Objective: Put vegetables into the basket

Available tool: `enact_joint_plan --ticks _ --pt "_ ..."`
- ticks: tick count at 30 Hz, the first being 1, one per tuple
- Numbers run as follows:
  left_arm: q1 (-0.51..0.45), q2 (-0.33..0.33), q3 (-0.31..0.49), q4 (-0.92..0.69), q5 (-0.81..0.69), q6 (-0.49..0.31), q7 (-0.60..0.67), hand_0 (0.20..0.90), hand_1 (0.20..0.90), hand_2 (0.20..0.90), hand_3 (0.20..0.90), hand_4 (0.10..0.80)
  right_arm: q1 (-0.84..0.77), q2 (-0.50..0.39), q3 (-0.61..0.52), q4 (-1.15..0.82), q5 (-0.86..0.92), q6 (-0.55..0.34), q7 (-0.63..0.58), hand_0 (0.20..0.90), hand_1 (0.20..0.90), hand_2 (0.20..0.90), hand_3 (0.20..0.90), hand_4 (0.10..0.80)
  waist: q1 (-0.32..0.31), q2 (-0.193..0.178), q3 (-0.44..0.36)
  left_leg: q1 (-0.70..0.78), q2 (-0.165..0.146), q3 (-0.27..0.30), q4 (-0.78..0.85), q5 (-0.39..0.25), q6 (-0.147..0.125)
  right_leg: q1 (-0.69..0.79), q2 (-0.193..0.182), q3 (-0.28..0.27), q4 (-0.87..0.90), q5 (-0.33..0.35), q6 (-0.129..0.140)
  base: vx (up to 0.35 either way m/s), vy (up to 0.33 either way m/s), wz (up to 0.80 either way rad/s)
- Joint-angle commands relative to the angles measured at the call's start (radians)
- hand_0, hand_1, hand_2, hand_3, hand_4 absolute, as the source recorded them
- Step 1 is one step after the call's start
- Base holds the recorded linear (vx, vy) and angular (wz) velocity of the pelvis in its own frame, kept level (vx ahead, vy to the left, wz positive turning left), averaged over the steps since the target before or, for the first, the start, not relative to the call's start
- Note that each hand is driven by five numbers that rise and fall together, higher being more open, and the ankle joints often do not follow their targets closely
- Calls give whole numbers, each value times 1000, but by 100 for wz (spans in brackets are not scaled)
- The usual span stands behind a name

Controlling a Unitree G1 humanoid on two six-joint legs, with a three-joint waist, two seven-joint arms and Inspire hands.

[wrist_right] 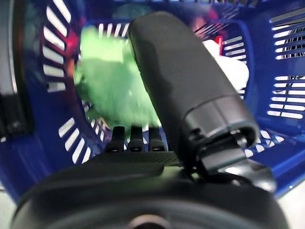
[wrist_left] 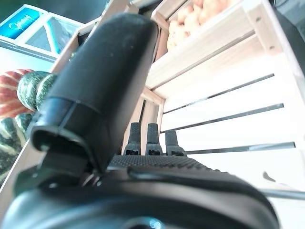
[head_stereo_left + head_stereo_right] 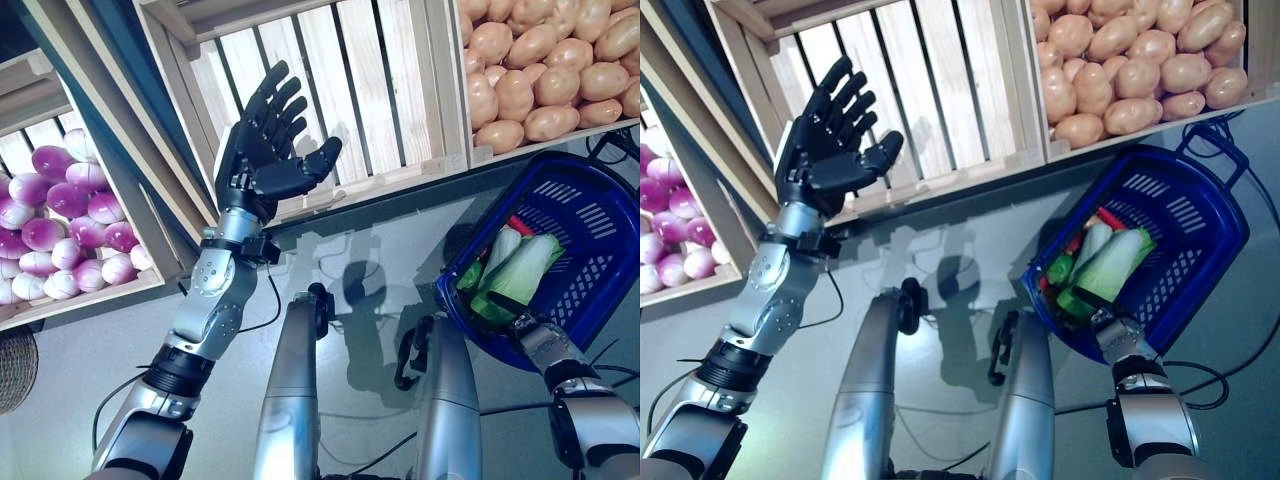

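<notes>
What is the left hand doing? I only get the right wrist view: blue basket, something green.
Observer: The left hand is held up, open and empty, before an empty slatted crate.
Operator: Any vegetables near it?
Observer: Potatoes fill the crate on the robot's right of the empty one; purple onions fill the crate on its left.
Operator: And the green thing?
Observer: A cabbage lying in the basket, with a red item beside it.
</notes>
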Motion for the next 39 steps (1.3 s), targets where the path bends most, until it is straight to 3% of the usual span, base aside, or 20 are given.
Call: enact_joint_plan --ticks 1,4,8,12,17,22,25,28,30,33,39 --pt "-74 -40 0 -151 -22 -100 -69 900 900 900 900 800 -4 -54 19 45 -110 -39 -137 900 900 900 900 800 -8 27 -3 162 25 38 45 -229 43 48 29 -8 -244 272 -21 -8 27 4" --pt "-89 -33 -10 -134 -35 -129 -104 900 900 900 900 800 -33 -46 28 44 -93 -61 -186 900 900 900 900 800 -5 20 -3 241 32 60 -156 -134 31 124 45 -15 -412 354 -13 -128 18 -1" --pt "-95 -27 -24 -115 -28 -122 -142 900 900 900 900 800 -27 -3 47 -2 -43 -83 -185 900 900 900 900 800 5 4 -32 398 7 73 -442 -27 10 288 62 -39 -673 433 7 -30 -8 -9" --pt "-47 -34 -30 -107 -36 -89 -159 900 900 900 900 800 57 51 66 -66 -57 -140 -122 900 900 900 900 800 13 -10 -93 549 -30 65 -645 41 17 452 59 -76 -907 491 27 60 20 4" --pt "-26 -27 -42 -71 67 -60 -169 900 900 900 900 800 126 70 100 -161 -84 -137 -64 900 900 900 900 800 6 -15 -143 652 -30 70 -805 104 15 570 59 -104 -1082 545 32 -32 27 -6" --pt "98 -17 -26 -30 138 7 -167 900 900 900 900 800 332 114 172 -370 -215 -152 -23 900 900 900 900 800 -12 -23 -244 830 -26 82 -1018 169 5 744 77 -118 -1269 597 52 14 21 -2" --pt "177 -44 -27 52 158 50 -208 900 900 900 900 800 424 109 245 -422 -525 -86 27 900 900 900 900 800 -12 -27 -328 936 -15 89 -1147 210 -5 854 81 -146 -1374 621 63 121 25 -7" --pt "256 -68 -23 124 184 81 -254 900 900 900 900 800 486 109 283 -430 -613 -22 128 900 900 900 900 800 -11 -32 -387 990 -8 91 -1189 220 -15 916 90 -157 -1428 634 64 118 13 2" --pt "302 -72 -26 201 250 55 -276 900 900 900 900 800 520 120 287 -384 -695 -14 189 900 900 900 900 800 -14 -36 -420 1017 -3 99 -1191 210 -17 944 94 -158 -1440 630 61 104 4 5" --pt "333 -69 -22 264 259 73 -286 900 900 900 900 800 552 136 301 -332 -741 21 250 900 900 900 900 800 -21 -41 -441 1042 7 111 -1189 198 -19 968 97 -155 -1443 618 59 44 -9 6" --pt "347 -101 -92 449 396 49 -253 900 900 900 900 800 561 185 306 -112 -806 40 321 900 900 900 900 800 -27 -38 -461 1083 20 130 -1179 175 -21 1011 94 -153 -1461 609 63 33 -11 -1"
